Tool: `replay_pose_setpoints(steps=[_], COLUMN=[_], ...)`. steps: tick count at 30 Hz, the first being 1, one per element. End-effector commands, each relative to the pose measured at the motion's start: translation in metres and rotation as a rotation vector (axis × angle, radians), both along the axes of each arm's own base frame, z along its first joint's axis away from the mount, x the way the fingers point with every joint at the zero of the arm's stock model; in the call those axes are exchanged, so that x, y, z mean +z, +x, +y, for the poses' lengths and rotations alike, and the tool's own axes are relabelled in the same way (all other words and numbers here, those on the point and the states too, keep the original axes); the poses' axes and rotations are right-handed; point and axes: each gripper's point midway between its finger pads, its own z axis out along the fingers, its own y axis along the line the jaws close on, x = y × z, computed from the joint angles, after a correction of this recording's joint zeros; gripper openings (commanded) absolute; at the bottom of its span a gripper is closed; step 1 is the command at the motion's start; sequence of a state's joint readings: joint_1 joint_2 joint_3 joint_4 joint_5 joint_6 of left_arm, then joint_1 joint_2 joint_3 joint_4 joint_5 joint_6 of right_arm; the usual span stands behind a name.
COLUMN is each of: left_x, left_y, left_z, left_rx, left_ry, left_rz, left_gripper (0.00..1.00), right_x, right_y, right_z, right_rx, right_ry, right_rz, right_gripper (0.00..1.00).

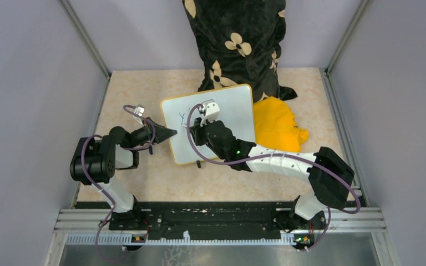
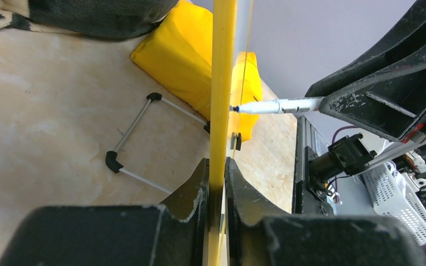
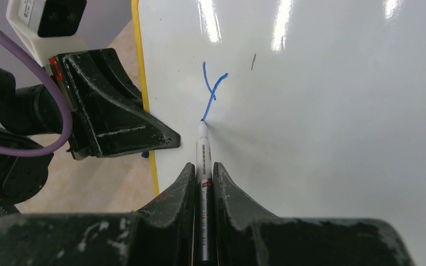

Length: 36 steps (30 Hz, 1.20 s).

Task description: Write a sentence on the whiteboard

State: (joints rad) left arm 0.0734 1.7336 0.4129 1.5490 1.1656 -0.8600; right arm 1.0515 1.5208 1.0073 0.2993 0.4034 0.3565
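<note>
1. My left jaws are pressed onto the left edge of the whiteboard [image 1: 233, 111]. From that wrist the thin yellow frame shows edge-on, running straight up between them.
2. My right jaws pinch a marker [image 3: 202, 152]. Its barrel lies in the slot between them, and its tip points ahead and touches the board's glossy face.
3. The board stands tilted on the bench [image 1: 144, 88] between my two sets of jaws. The left ones are at its rim and the right ones are over its face, toward the left side.
4. Just ahead of the right jaws is a blue stroke [image 3: 213, 91], a crossed mark like a "y", with the marker tip at its lower end. A small dark tick [image 3: 253, 61] sits a little to the right of it.
5. The left jaws sit just left of the marker tip — only a strip of bare board separates them from the writing spot.
6. Behind the board, on the side away from the right jaws, a wire stand [image 2: 133, 133] with black corners rests on the bench.
7. A yellow cloth [image 1: 277, 124] lies bunched to the right of the right jaws, up against the board's far edge.
8. Farther ahead of both jaws, past the board's top edge, a dark floral cushion [image 1: 238, 39] leans at the back of the bench.
</note>
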Motion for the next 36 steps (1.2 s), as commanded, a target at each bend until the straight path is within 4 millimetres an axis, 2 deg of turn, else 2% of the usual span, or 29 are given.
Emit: replay_pose_setpoints(steps=[1, 5, 8, 10, 16, 20, 24, 36], left_x=[0.018, 0.018, 0.018, 0.018, 0.018, 0.018, 0.018, 0.017], left_y=[0.0, 0.0, 0.0, 0.0, 0.0, 0.0, 0.0, -0.001], left_z=[-0.001, -0.001, -0.001, -0.001, -0.001, -0.001, -0.002, -0.002], left_rx=[0.01, 0.009, 0.009, 0.008, 0.009, 0.008, 0.007, 0.006], left_ry=[0.018, 0.018, 0.018, 0.018, 0.019, 0.019, 0.018, 0.02], left_rz=[-0.177, -0.176, -0.176, -0.175, -0.176, -0.176, -0.176, -0.175], left_gripper=[0.0, 0.0, 0.0, 0.0, 0.0, 0.0, 0.0, 0.0], right_x=[-0.008, -0.016, -0.012, -0.002, 0.048, 0.069, 0.073, 0.071], right_y=[-0.008, -0.017, -0.019, -0.019, -0.017, -0.009, 0.0, 0.014], right_z=[0.001, 0.005, 0.006, 0.004, -0.009, -0.021, -0.026, -0.013], right_rx=[0.026, 0.055, 0.062, 0.057, 0.027, -0.016, -0.045, -0.048], right_ry=[-0.008, -0.025, -0.02, -0.003, 0.072, 0.085, 0.072, 0.056], right_rz=[0.025, 0.04, 0.039, 0.028, -0.052, -0.097, -0.111, -0.115], right_gripper=[0.0, 0.0, 0.0, 0.0, 0.0, 0.0, 0.0, 0.0])
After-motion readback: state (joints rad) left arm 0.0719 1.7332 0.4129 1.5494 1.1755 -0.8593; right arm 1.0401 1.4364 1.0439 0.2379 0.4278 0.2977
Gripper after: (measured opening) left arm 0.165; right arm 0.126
